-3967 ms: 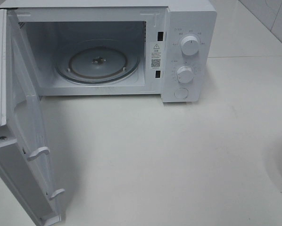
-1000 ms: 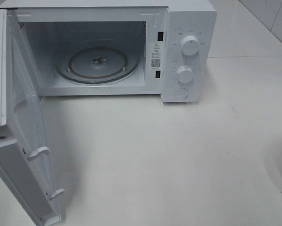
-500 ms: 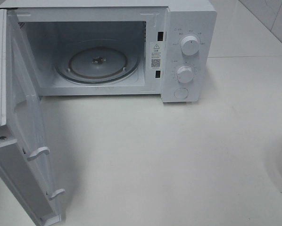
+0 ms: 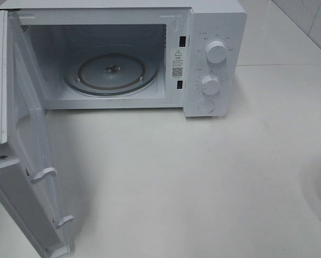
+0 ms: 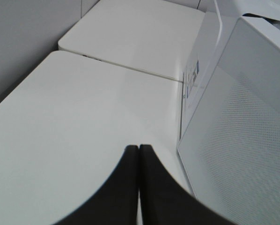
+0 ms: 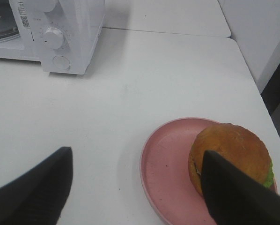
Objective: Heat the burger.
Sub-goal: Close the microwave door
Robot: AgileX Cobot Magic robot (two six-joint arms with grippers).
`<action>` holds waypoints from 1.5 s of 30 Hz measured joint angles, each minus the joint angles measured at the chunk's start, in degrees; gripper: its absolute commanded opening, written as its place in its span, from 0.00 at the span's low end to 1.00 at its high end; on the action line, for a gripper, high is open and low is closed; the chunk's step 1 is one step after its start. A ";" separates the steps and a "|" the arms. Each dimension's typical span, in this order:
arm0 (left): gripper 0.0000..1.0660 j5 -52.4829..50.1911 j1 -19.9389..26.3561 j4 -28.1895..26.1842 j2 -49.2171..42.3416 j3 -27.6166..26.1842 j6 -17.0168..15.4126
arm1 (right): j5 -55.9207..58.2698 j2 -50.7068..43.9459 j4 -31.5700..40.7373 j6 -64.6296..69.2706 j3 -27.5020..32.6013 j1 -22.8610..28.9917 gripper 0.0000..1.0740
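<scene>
Right wrist view, domed golden burger (image 6: pixel 229 151), round pink plate (image 6: pixel 164 172)

There is one microwave (image 4: pixel 123 56), with one door (image 4: pixel 26 161), one glass turntable (image 4: pixel 111 72), two round knobs (image 4: pixel 216 52) and one round button (image 4: pixel 206 106). There is one burger (image 6: pixel 231 157) and one pink plate (image 6: pixel 170 171). Two white tables (image 4: pixel 203 177) are visible, and two grippers, four fingers (image 6: pixel 34 187) in total.
</scene>
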 measured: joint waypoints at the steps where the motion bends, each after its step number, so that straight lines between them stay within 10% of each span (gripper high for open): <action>1: 0.00 -2.64 0.00 0.69 1.09 0.74 0.00 | 0.00 0.00 0.00 0.00 0.00 0.00 0.67; 6: 0.00 -13.29 0.00 6.02 6.65 3.72 -1.66 | 0.00 0.00 0.00 0.00 0.00 0.00 0.67; 17: 0.00 -35.47 0.00 32.72 20.51 5.67 -17.36 | 0.00 0.00 0.00 0.00 0.00 0.00 0.67; 24: 0.00 -45.95 0.00 42.97 27.44 5.61 -18.96 | 0.00 0.00 0.00 0.00 0.00 0.00 0.67; 33: 0.00 -50.36 -1.78 45.26 29.85 5.61 -18.85 | 0.00 0.00 0.00 0.00 0.00 0.00 0.67; 45: 0.00 -47.78 -12.15 35.58 29.91 5.61 -15.30 | 0.00 0.00 0.00 0.00 0.00 0.00 0.67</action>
